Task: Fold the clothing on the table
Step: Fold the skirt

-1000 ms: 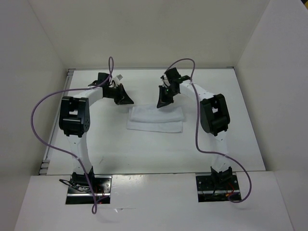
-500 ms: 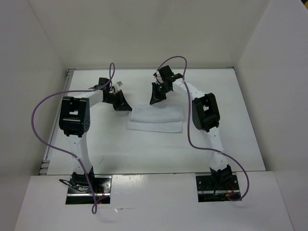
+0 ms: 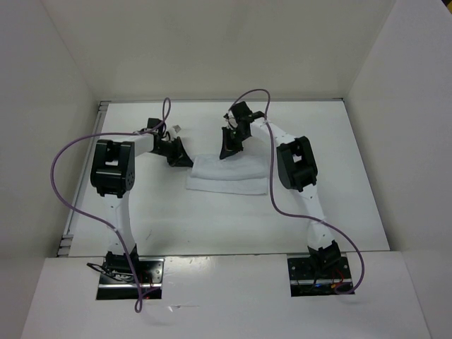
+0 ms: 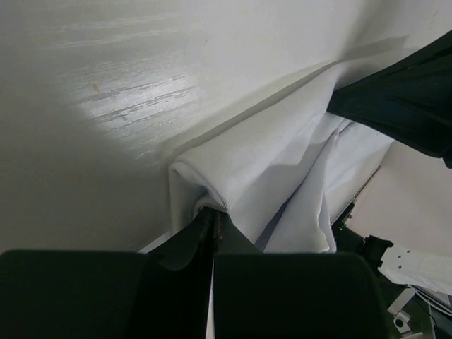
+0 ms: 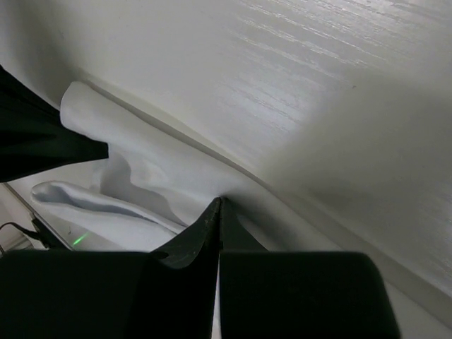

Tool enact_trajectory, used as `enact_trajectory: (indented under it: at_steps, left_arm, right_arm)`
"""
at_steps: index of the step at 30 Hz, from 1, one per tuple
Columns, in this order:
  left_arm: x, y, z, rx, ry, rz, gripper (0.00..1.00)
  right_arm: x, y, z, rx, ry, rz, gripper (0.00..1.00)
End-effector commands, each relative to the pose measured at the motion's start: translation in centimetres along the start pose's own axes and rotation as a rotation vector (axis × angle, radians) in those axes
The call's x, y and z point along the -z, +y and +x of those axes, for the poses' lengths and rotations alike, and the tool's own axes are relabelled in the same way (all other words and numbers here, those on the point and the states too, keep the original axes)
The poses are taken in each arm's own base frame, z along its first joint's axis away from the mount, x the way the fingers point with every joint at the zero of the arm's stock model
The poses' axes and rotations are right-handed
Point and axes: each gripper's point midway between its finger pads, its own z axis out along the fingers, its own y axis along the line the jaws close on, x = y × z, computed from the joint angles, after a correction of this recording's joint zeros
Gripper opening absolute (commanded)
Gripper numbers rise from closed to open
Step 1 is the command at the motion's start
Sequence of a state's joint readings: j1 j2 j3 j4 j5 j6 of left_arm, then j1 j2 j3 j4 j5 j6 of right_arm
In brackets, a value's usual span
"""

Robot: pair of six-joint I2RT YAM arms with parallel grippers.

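Shifted leftward, right hand (image 3: 227, 150), like left hand (image 3: 182, 157), touches the seemingly folded, wrinkled white clothing (image 3: 227, 175).

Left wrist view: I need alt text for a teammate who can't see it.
The left arm's black fingers are shut, their tips against a folded edge of the white clothing, which spreads in soft wrinkles toward the upper right over the white table. The right arm's dark fingers cut in at the upper right edge, at the cloth's far end.
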State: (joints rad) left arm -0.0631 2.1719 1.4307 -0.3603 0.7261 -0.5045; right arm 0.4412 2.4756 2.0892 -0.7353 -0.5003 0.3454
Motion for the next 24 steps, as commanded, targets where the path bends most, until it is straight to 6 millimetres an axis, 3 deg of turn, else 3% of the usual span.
enact_trajectory:
  at_steps: [1,5,6,13,17,21,24]
  left_arm:
    - [-1.1,1.0,-0.9,-0.002,-0.022,-0.027,0.0]
    - [-1.7,0.8,-1.2,-0.005,-0.023,-0.023,0.0]
    - [-1.7,0.8,-1.2,-0.005,-0.023,-0.023,0.0]
    - [-2.0,1.0,-1.2,0.01,-0.013,-0.017,0.0]
    - [-2.0,1.0,-1.2,0.01,-0.013,-0.017,0.0]
    - [-2.1,0.9,-1.4,0.004,-0.019,-0.014,0.0]
    - [-2.1,0.7,-1.5,0.007,-0.021,-0.003,0.0]
  right_arm:
    - [0.2,2.0,1.1,0.055,0.042,-0.03,0.03]
    - [0.9,3.3,2.8,0.078,0.063,-0.056,0.03]
    - [0.5,3.1,4.0,0.071,0.092,-0.049,0.03]
    - [0.3,3.6,6.2,0.059,0.147,-0.099,0.03]
    - [1.4,6.0,7.9,0.086,0.172,-0.142,0.03]
    - [4.0,10.0,8.6,0.157,0.152,-0.204,0.04]
    - [4.6,12.4,10.3,0.181,0.187,-0.249,0.05]
